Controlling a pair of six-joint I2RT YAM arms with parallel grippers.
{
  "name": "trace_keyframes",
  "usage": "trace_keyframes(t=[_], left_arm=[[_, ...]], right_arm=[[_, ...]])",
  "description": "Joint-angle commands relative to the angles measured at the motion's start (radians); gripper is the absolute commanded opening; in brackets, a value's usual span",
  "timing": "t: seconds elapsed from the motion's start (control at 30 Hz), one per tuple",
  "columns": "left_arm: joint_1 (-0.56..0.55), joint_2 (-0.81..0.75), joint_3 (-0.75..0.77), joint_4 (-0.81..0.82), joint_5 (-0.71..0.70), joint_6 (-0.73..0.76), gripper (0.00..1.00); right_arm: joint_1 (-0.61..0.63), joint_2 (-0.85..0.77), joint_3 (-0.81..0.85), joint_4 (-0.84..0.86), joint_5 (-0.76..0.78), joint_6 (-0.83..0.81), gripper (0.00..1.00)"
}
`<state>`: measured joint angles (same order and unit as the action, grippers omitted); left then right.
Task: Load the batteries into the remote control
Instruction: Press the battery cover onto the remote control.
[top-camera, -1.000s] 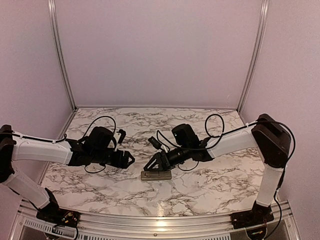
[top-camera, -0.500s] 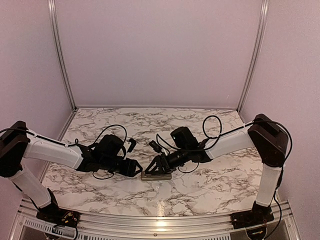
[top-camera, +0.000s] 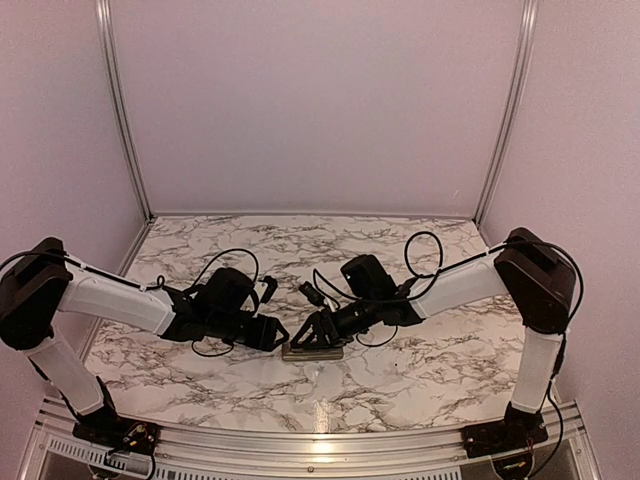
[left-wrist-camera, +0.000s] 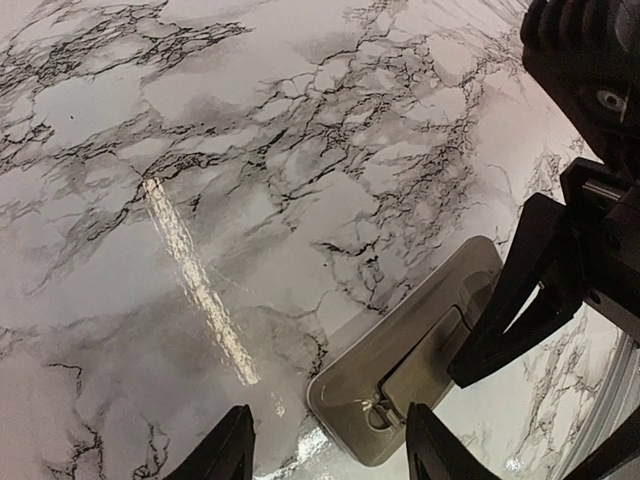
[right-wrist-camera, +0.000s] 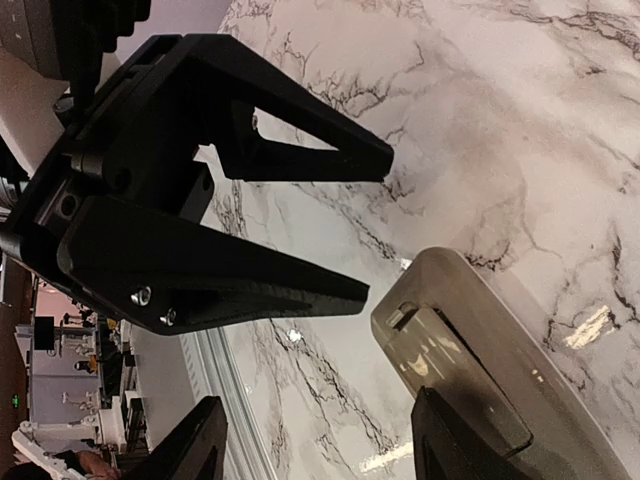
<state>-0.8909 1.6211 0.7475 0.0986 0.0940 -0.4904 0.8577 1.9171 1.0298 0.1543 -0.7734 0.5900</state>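
The remote control (top-camera: 312, 351) lies on the marble table with its grey-beige back up. Its dark rectangular recess (left-wrist-camera: 432, 362) faces upward, with a small metal spring at one end. It also shows in the right wrist view (right-wrist-camera: 470, 350). My left gripper (top-camera: 278, 334) is open and empty, its tips just at the remote's left end (left-wrist-camera: 330, 452). My right gripper (top-camera: 312, 333) is open and empty, low over the remote's middle (right-wrist-camera: 325, 440). Its fingers (left-wrist-camera: 520, 290) reach down onto the remote. No batteries show in any view.
The marble table (top-camera: 420, 370) is walled by pale panels at the back and sides. A metal rail (top-camera: 300, 440) runs along its near edge. The two grippers face each other closely over the remote, with the left gripper's fingers (right-wrist-camera: 230, 290) filling the right wrist view.
My left gripper has moved right and down to the remote's left end. The right gripper has settled slightly lower over the remote. The remote has not moved.
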Motion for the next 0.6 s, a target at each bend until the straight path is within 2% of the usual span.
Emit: trace_keyframes(t=[0.0,0.57], left_arm=[[-0.005,0.031,0.030,0.013,-0.012,-0.001,0.54],[-0.026,0.095,0.053,0.005,0.000,0.020,0.52]], right_arm=[[-0.005,0.018,-0.001,-0.019,0.022,-0.009,0.61],[-0.008,0.025,-0.002,-0.024,0.020,-0.011,0.61]])
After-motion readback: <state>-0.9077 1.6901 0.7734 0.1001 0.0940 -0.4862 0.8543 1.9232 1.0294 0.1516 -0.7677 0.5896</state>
